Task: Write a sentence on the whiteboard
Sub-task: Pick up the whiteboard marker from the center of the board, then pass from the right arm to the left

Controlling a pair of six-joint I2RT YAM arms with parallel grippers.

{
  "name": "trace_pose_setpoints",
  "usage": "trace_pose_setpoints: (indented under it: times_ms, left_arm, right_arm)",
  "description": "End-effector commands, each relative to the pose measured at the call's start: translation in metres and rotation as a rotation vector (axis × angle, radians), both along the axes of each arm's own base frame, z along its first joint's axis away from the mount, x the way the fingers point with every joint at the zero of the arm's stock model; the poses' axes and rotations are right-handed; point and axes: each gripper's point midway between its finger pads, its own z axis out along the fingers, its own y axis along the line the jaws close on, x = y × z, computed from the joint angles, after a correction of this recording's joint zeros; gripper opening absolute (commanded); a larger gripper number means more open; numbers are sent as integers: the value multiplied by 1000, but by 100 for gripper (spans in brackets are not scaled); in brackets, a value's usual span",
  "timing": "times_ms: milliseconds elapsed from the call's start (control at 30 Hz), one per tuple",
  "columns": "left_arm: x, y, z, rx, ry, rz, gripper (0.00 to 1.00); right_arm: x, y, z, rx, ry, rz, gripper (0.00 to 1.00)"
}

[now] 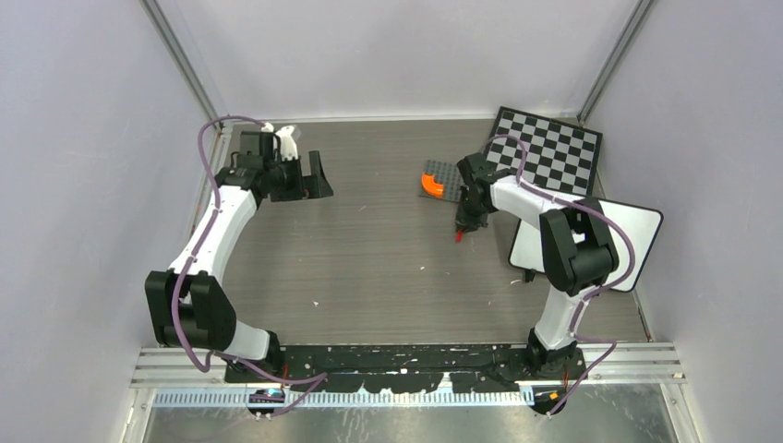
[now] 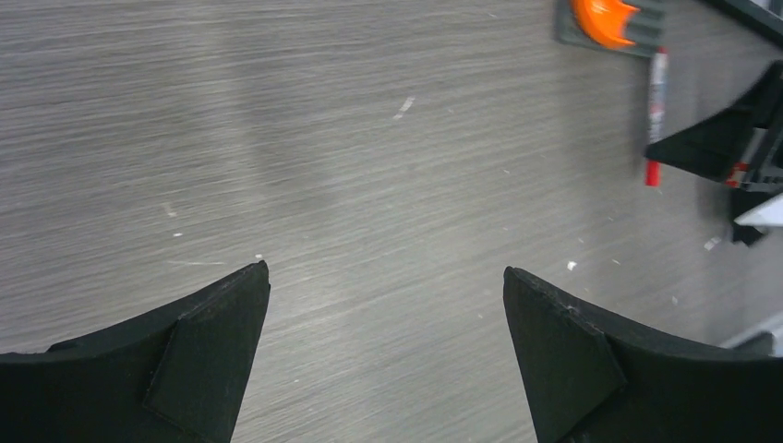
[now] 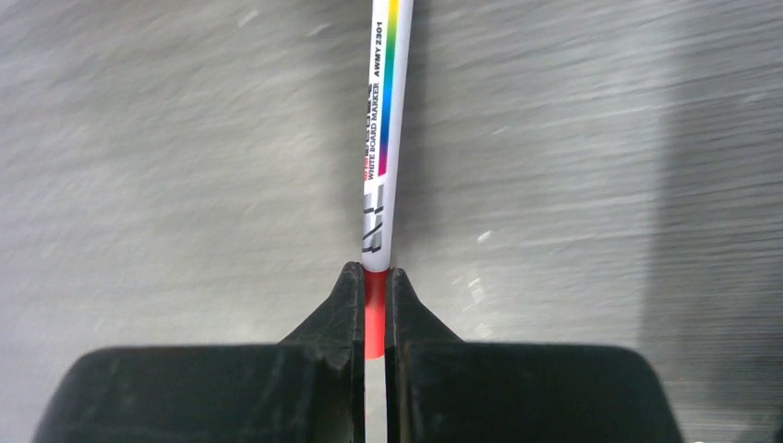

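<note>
Right gripper (image 3: 374, 273) clamps a marker (image 3: 383, 138) — seemingly "WHITE BOARD MARKER AWMY 2301" — while left gripper (image 2: 386, 270) gapes wide, empty.

Read along the white barrel of the marker (image 3: 383, 138), in black capitals: "WHITE BOARD MARKER", then "AWMY 2301". Found beside it a line of tiny red print, too blurred to make out. Saw below it a bold black logo, not legible as letters.
</note>
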Motion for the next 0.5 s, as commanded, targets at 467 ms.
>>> trace_pose_setpoints:
  times_ms: [467]
  left_arm:
    - [-24,-115,61,-720,-44,-290,89]
  right_arm:
    - [-55,184,195,433,-404,712,0]
